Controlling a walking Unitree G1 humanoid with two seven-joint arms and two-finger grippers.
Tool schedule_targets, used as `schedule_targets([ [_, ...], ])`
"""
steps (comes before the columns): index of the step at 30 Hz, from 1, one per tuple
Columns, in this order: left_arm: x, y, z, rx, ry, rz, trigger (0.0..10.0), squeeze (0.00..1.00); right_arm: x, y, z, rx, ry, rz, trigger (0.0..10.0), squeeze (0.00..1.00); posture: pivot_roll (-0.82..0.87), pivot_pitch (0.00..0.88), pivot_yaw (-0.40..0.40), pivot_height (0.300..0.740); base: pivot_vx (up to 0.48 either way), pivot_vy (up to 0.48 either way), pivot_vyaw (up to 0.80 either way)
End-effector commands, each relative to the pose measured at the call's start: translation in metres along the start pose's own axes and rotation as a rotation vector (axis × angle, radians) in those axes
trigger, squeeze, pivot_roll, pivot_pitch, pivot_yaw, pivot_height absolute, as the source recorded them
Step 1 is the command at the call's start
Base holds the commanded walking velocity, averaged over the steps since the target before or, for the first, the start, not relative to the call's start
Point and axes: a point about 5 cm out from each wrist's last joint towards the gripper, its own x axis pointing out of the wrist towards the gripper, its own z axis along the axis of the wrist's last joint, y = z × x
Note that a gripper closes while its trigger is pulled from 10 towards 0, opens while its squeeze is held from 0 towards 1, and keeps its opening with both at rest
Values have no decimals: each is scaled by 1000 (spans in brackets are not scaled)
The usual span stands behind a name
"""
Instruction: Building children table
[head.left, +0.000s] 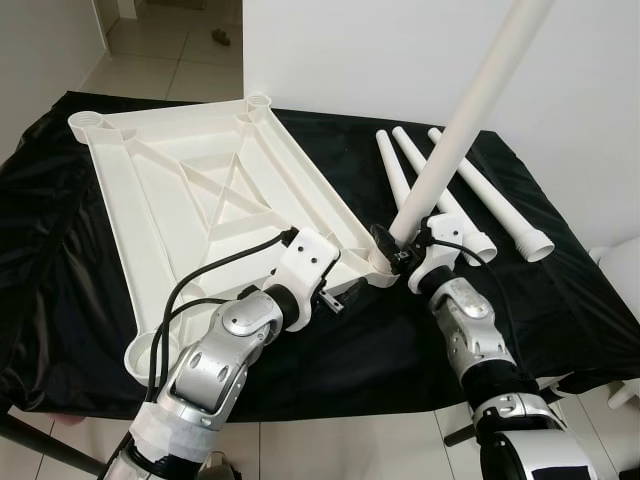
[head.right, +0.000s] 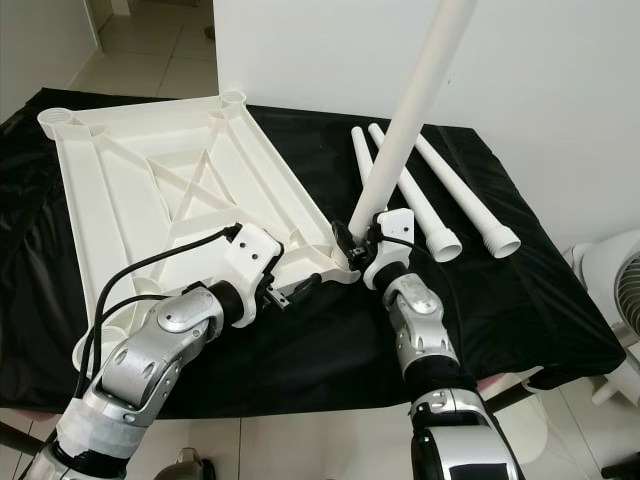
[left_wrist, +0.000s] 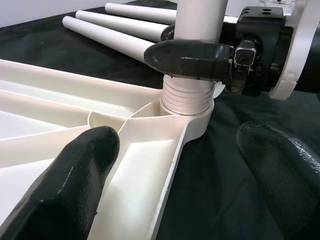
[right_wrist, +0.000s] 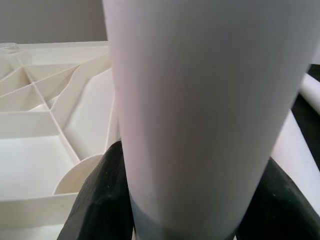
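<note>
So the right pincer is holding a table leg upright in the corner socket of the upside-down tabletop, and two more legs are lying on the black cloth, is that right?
Not quite: three spare legs lie on the black cloth, as the left eye view shows. The rest holds: the right pincer grips a table leg standing in the corner socket of the upside-down tabletop.

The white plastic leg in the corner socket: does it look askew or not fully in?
The long white plastic leg, gripped by the right pincer, leans instead of standing square to the upturned white tabletop. Its screw threads are exposed above the corner socket, so it is not fully seated.
</note>
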Motion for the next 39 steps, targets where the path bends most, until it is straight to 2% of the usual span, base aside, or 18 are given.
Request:
schedule_targets([
  [1,0,-2,-3,-4,12,12,10000,0,-9,6,-20,46,75,-79,0,0,78,50,-92,740,0,0,0],
  [2,-1,-3,-3,-3,12,7,10000,0,-9,9,-22,54,87,-157,0,0,79,50,-91,740,0,0,0],
  [7,-1,-3,-3,-2,12,3,10000,0,-11,13,-24,63,106,-249,0,0,77,49,-89,740,0,0,0],
  [9,-1,-4,-3,-4,9,-3,10000,0,-10,24,-26,51,139,-344,0,0,74,46,-84,740,0,0,0],
  [10,-1,-4,-3,-4,9,-3,10000,0,-10,24,-26,51,139,-344,0,0,74,46,-84,740,0,0,0],
  [12,-2,-5,-3,-9,11,-13,10000,0,-8,35,-31,79,194,-428,0,0,66,46,-78,740,0,0,0],
  [16,-1,-7,-4,-9,14,-24,10000,0,-1,51,-28,35,197,-355,0,0,65,43,-80,740,0,0,0],
  [20,0,-8,-4,-6,11,-31,10000,0,2,63,-22,85,168,-308,0,0,68,40,-87,740,0,0,0],
  [21,0,-7,-4,-5,9,-27,10000,0,2,63,-19,99,151,-303,4078,0,70,38,-90,740,0,0,0],
  [22,0,-7,-3,-5,8,-23,10000,0,1,63,-17,100,141,-303,10000,0,70,32,-92,740,0,0,0],
  [26,0,-5,-3,-6,4,-12,10000,0,0,58,-11,83,110,-290,10000,0,71,28,-94,740,0,0,0],
  [27,0,-5,-3,-5,3,-11,10000,0,-1,55,-9,82,93,-284,10000,1000,70,22,-94,740,0,0,0],
  [31,1,-6,-2,-1,1,-13,10000,0,-2,52,-9,71,76,-249,10000,1000,70,22,-94,740,0,0,0],
  [33,3,-6,1,3,-7,-18,10000,0,-3,43,-8,58,61,-181,10000,1000,71,10,-94,740,0,0,0],
  [35,3,-6,1,3,-7,-18,10000,0,-3,43,-8,58,61,-181,10000,1000,71,10,-94,740,0,0,0],
  [39,4,-6,1,14,-10,-16,10000,0,-6,27,-1,26,37,-96,10000,1000,70,0,-96,740,0,0,0],
])
